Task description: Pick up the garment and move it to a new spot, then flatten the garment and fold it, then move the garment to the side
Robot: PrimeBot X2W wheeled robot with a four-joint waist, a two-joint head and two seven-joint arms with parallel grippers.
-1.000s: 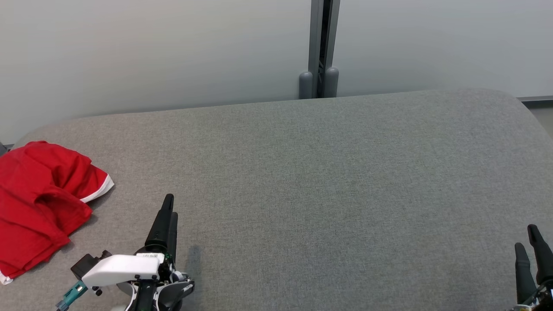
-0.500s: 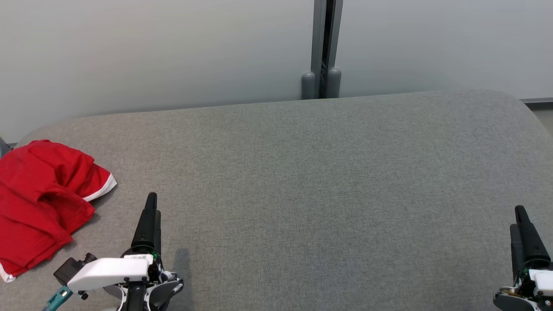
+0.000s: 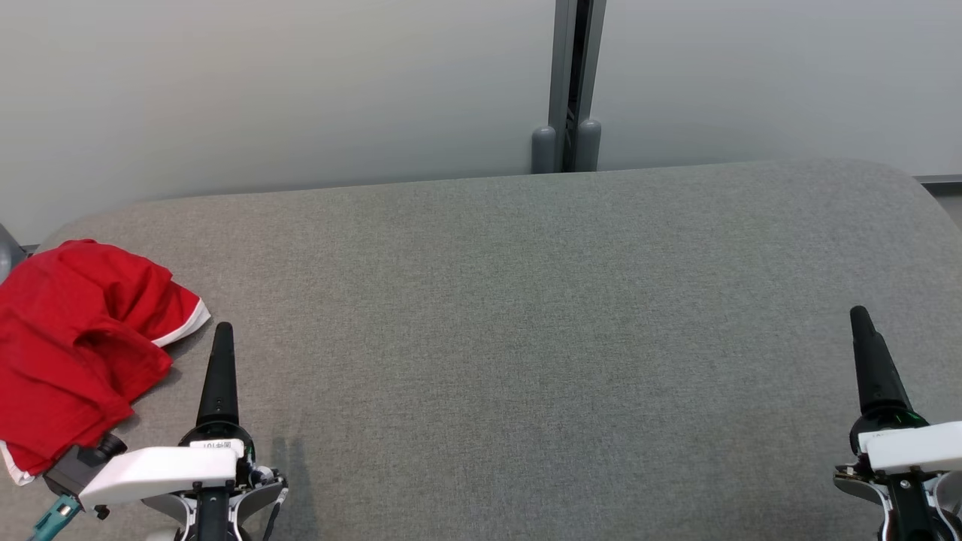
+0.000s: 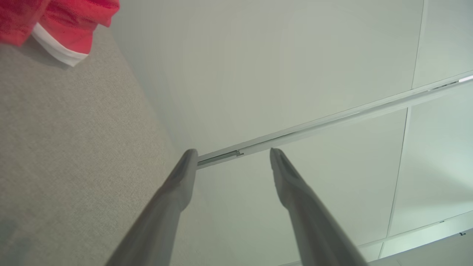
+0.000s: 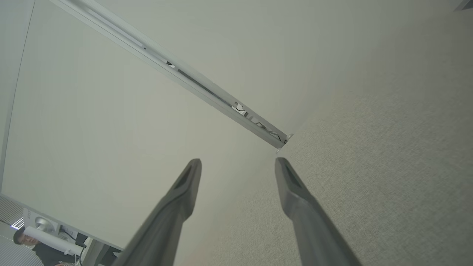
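The red garment (image 3: pixel 75 346) lies bunched in a loose heap at the far left of the grey cloth-covered counter (image 3: pixel 526 315), close to its left edge, with a white-trimmed hem turned toward the middle. It is crumpled, not flat or folded, so the work of lifting it to a fresh spot looks as if it is not yet done, and the broad bare stretch of counter to its right would give room for spreading it. The left pincer (image 3: pixel 222 334) hovers just beside the heap, on the side of that white hem, near it but apart from the cloth; in its own wrist view the left pincer (image 4: pixel 232 151) has its two fingers spread wide with nothing between them, and the garment (image 4: pixel 55 14) sits off in the upper left corner, so the fingers point past it at the pale wall (image 3: pixel 301 90), not at it. That pose suits an approach: the jaws are wide enough to take a fold of fabric, but the wrist would need to turn toward the heap first. The right pincer (image 3: pixel 859 319) waits well apart at the counter's lower right, and the right pincer (image 5: pixel 238 160) likewise shows its fingers parted and holding nothing, probably kept clear until there is a second corner to take.
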